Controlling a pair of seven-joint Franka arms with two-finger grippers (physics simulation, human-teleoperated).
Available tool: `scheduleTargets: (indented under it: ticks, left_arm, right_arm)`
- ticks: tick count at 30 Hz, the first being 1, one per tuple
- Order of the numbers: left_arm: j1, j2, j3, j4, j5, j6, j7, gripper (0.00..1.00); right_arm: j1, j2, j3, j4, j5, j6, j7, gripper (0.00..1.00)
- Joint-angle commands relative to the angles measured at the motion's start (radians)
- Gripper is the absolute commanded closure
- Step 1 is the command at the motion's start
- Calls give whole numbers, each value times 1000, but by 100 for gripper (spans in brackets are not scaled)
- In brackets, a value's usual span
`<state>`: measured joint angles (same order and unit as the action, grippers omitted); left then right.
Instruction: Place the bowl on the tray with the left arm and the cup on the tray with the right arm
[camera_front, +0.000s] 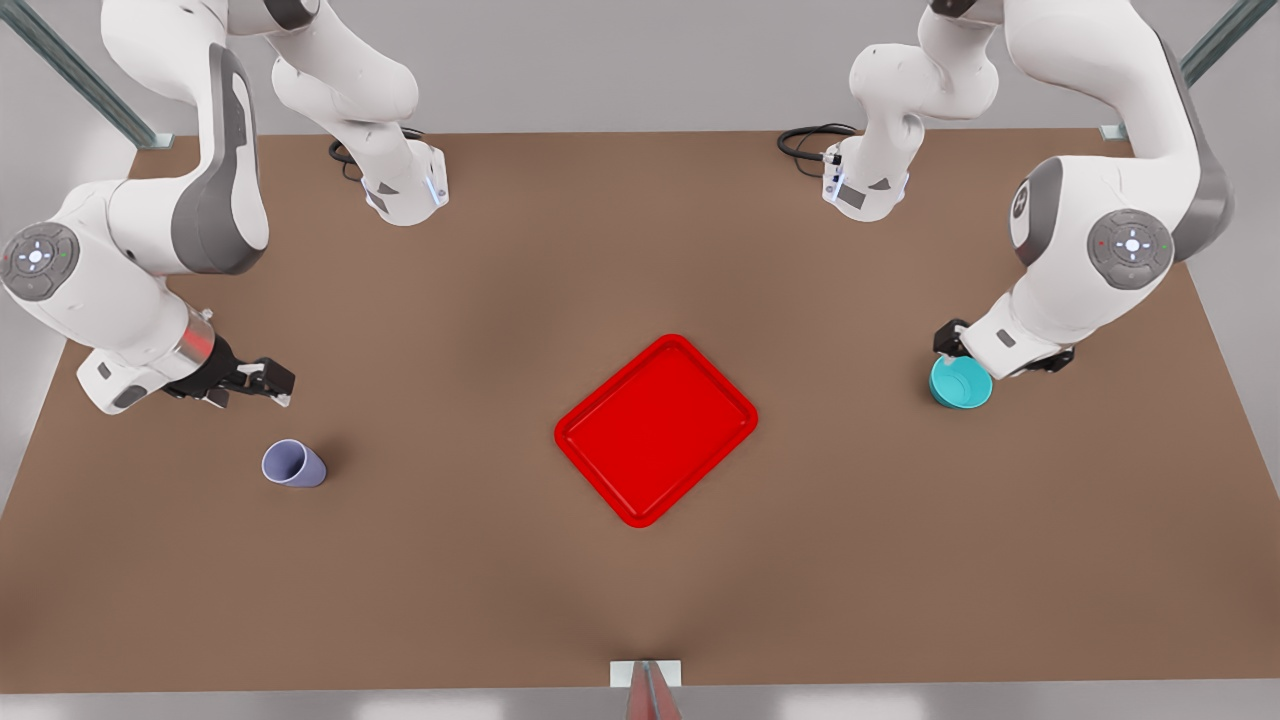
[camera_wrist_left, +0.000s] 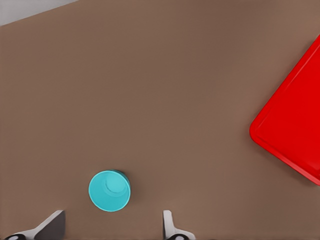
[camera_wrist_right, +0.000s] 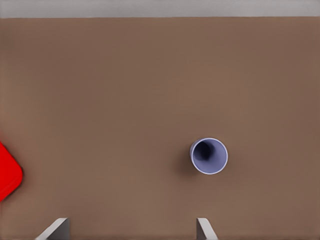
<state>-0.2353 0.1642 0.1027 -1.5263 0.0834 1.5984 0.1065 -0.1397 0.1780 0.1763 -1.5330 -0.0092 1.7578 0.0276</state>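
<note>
Three containers sit on the brown table (camera_front: 640, 250), one of each kind: a cup, a tray and a bowl, all upright and all holding nothing. At the front view's left, the right gripper (camera_front: 272, 382) hovers well above the table near the lavender cup (camera_front: 294, 465), not touching it; in the right wrist view its two fingertips (camera_wrist_right: 56, 227) stand wide apart with the cup (camera_wrist_right: 208, 155) ahead of them and a red corner of the tray (camera_wrist_right: 7, 172) off to one side. In the middle lies the red tray (camera_front: 655, 430), turned at an angle, well apart from both other vessels. At the front view's right, the teal bowl (camera_front: 961, 382) rests on the table directly below the left gripper (camera_front: 985, 360), whose wrist partly covers its rim. The left wrist view shows that gripper's fingers (camera_wrist_left: 170, 225) spread apart, the bowl (camera_wrist_left: 109, 190) lying just ahead of the gap between them, and the tray's edge (camera_wrist_left: 292, 132) farther off.
</note>
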Motion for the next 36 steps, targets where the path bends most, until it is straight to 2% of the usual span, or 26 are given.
scheduleTargets:
  ticks: [1, 2, 4, 5, 7, 9, 12, 22, 23, 25, 26, 29, 32, 36]
  left_arm:
    - [1, -2, 0, -6, 7, 0, 1, 0]
    - [7, -2, 6, -38, 7, 2, -4, 0]
    - [80, -6, 83, -241, -2, 80, -11, 0]
    - [158, -5, 94, -362, -7, 178, -1, 0]
    - [243, 20, 95, -492, -102, 356, 123, 0]
    - [303, 98, 95, -514, -224, 425, 378, 0]
    - [324, 146, 95, -561, -234, 502, 524, 0]
    - [346, 278, 95, -581, -277, 617, 539, 0]
    - [347, 281, 95, -581, -277, 618, 539, 11]
    - [346, 287, 94, -581, -277, 617, 539, 48]
    - [347, 288, 94, -580, -277, 617, 539, 60]
    - [346, 288, 94, -578, -277, 617, 538, 63]
    - [346, 290, 92, -571, -277, 620, 529, 79]
    - [346, 314, 92, -549, -277, 621, 527, 79]
  right_arm:
    - [0, 0, 0, 1, 0, 0, 0, 0]
    - [2, 0, 0, 1, 0, 2, 0, 0]
    - [3, 0, 0, 1, 0, 2, 0, 0]
    - [2, 0, 0, 1, 0, 2, 0, 0]
    - [3, 0, 0, 1, 0, 2, 0, 0]
    - [5, 0, 0, 2, 0, 3, 0, 0]
    - [5, 0, 0, 2, 0, 3, 0, 0]
    - [5, -2, 2, 1, 2, 2, 0, 0]
    - [5, 0, 0, 2, 0, 2, 0, 0]
    - [2, 0, 0, 2, 0, 3, 0, 0]
    - [3, 0, 0, 2, 0, 3, 0, 0]
    - [3, 0, 0, 2, 0, 3, 0, 0]
    - [3, 0, 0, 1, 0, 3, 0, 0]
    - [2, 0, 0, 2, 0, 3, -2, 0]
